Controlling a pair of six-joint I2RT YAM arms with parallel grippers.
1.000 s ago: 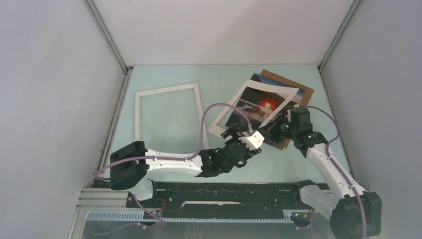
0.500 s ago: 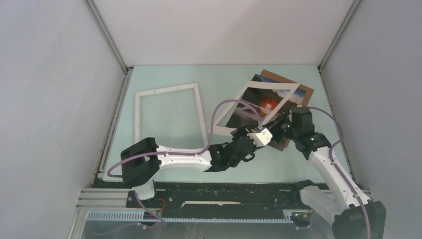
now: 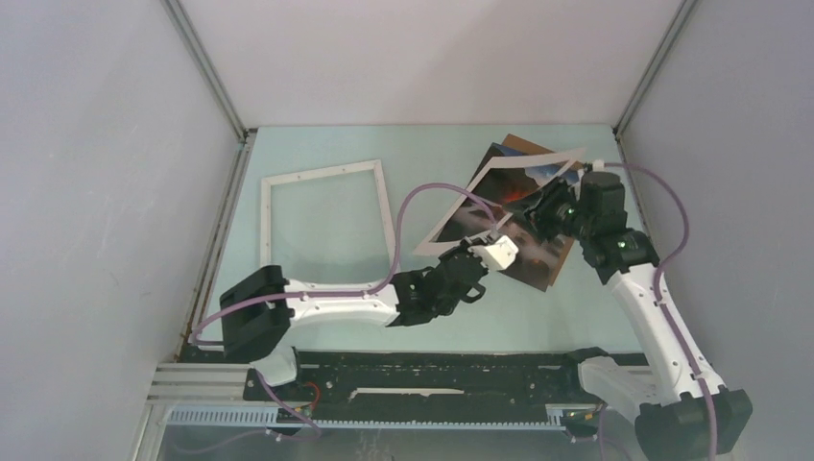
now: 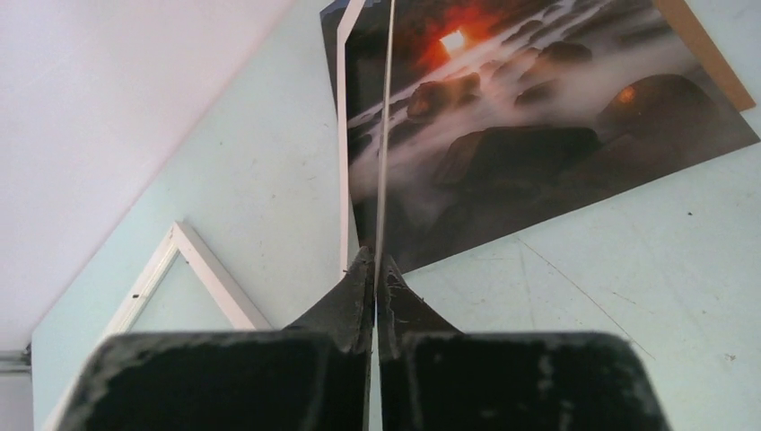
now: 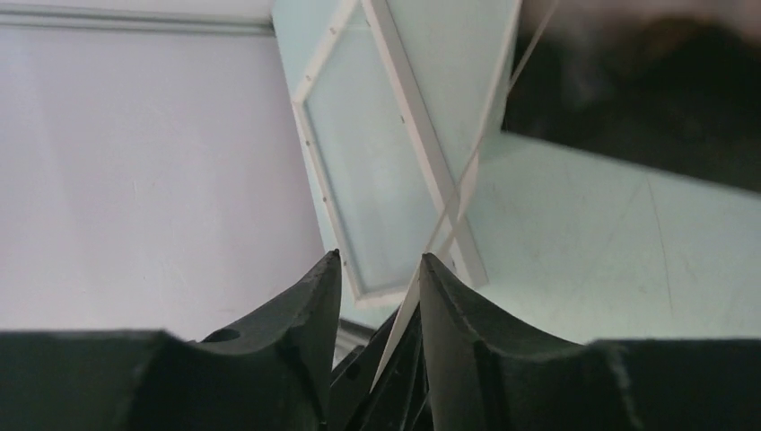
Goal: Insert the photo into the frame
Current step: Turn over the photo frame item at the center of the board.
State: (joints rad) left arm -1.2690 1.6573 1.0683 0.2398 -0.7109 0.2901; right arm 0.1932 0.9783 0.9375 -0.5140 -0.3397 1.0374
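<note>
The photo (image 3: pixel 490 202), a print with a red glow, lies under a white mat that hangs tilted above the table right of centre. My left gripper (image 3: pixel 490 246) is shut on the mat's near edge. In the left wrist view the mat (image 4: pixel 384 135) runs edge-on out of the closed left gripper (image 4: pixel 375 258). My right gripper (image 3: pixel 540 212) is at the mat's right side with its jaws apart. In the right wrist view the mat's white edge (image 5: pixel 397 334) leans against one finger of the right gripper (image 5: pixel 380 262). The white frame (image 3: pixel 324 174) lies flat to the left, also in the wrist views as frame (image 4: pixel 206 269) and frame (image 5: pixel 413 117).
A brown backing board (image 3: pixel 523 146) lies at the back right with the dark landscape photo (image 3: pixel 538 264) flat on it, under the held mat. Grey walls close in the left, right and back of the table. A black rail (image 3: pixel 432 370) runs along the near edge.
My left gripper has closed on the mat's near edge. My right gripper has opened and risen. The mat now stands steeper.
</note>
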